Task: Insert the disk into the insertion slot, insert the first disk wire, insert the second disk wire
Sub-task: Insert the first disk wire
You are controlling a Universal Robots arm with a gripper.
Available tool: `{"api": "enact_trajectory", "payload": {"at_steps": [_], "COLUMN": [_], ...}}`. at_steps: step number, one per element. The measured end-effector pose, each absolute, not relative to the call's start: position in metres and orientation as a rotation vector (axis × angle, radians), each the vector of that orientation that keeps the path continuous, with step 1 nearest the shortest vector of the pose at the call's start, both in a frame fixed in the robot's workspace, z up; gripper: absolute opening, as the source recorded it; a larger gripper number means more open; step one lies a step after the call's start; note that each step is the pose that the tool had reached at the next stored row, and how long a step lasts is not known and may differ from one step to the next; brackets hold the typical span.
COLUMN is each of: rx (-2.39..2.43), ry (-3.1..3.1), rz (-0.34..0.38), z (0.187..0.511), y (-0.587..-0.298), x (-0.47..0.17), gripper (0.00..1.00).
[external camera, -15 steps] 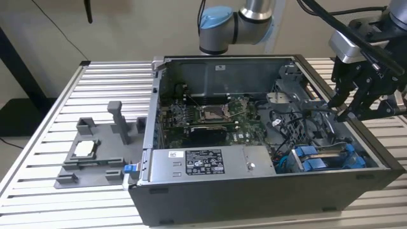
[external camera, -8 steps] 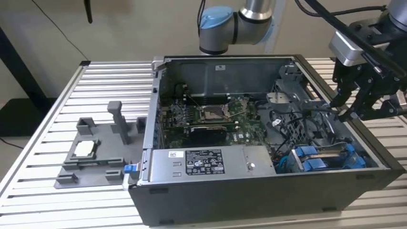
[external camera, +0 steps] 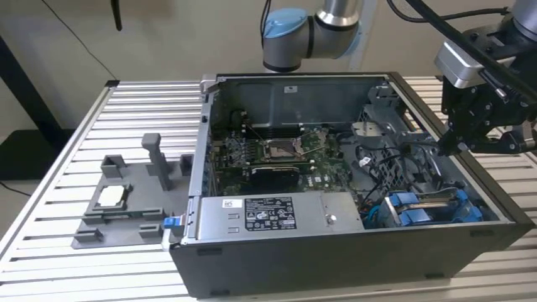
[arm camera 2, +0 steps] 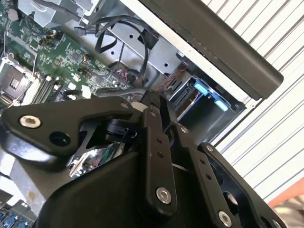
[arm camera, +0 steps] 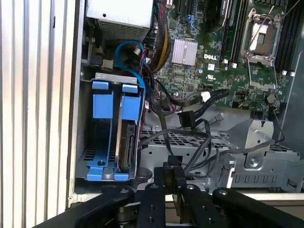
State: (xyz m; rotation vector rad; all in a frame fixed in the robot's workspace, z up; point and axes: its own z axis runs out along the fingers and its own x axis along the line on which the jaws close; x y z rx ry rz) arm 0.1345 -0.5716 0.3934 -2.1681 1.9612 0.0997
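A ribbed metal counter [external camera: 50,251] carries the open case [external camera: 336,264], with a grey tray [external camera: 126,207] just beside it on the exterior view's left. Behind is a plain beige wall [external camera: 185,38].

The disk [arm camera: 126,145] stands on edge inside the slot [arm camera: 108,76], in the bay nearer the motherboard [arm camera: 213,47], held by its blue carrier [arm camera: 130,107]. In the exterior view the cage sits in the case's near corner on the right, beside the power supply [external camera: 268,214].

The tool [external camera: 446,150] hangs over the case's wall on the exterior view's right, above the cage and apart from it. In both wrist views its tips are close together [arm camera: 174,173] [arm camera 2: 153,97].

The arm [external camera: 310,31] is cut off by the frame's upper edge. Loose black wires [arm camera: 190,118] lie near the cage; whether any is plugged into the disk cannot be told. The tool's body hides much of the board in the second wrist view.
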Motion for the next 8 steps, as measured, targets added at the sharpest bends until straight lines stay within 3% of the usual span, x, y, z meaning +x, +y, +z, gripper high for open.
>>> {"api": "enact_trajectory", "payload": {"at_steps": [8], "rx": [-2.197], "ry": [1.989], "rz": [0.094], "z": [0.3931], "y": [-0.5716], "x": [0.1382], "gripper": [0.19]}}
